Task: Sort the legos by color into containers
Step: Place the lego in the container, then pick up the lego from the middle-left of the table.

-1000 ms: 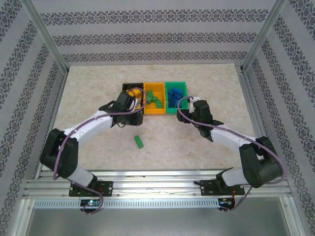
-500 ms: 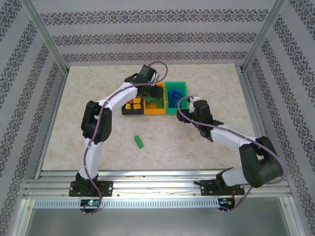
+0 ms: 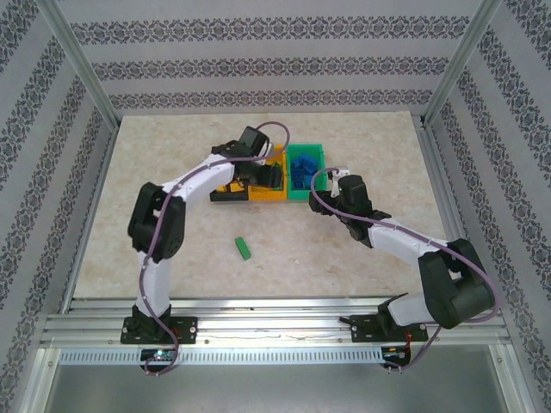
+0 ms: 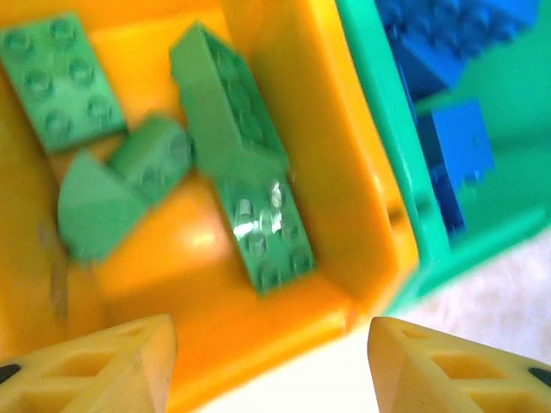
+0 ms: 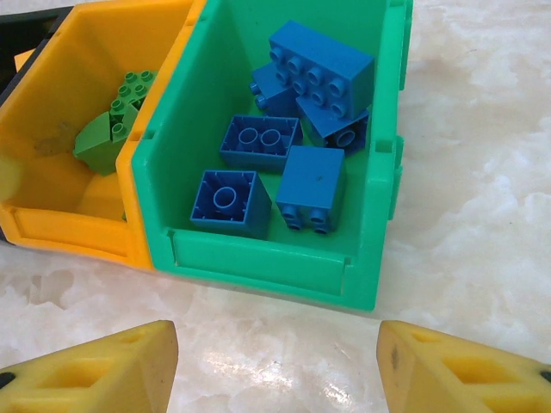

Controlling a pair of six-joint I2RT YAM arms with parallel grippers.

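Left gripper swung over orange bin of studded green bricks, parted, empty | right gripper parted, empty

Likely a robotics lab cell: aluminium frame rails behind left gripper, patterned wall panels beyond it, marble-look tabletop beneath.

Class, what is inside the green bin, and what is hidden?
Several blue bricks lie in the green bin, some upside down, the far ones piled up. The pile hides the floor beneath.
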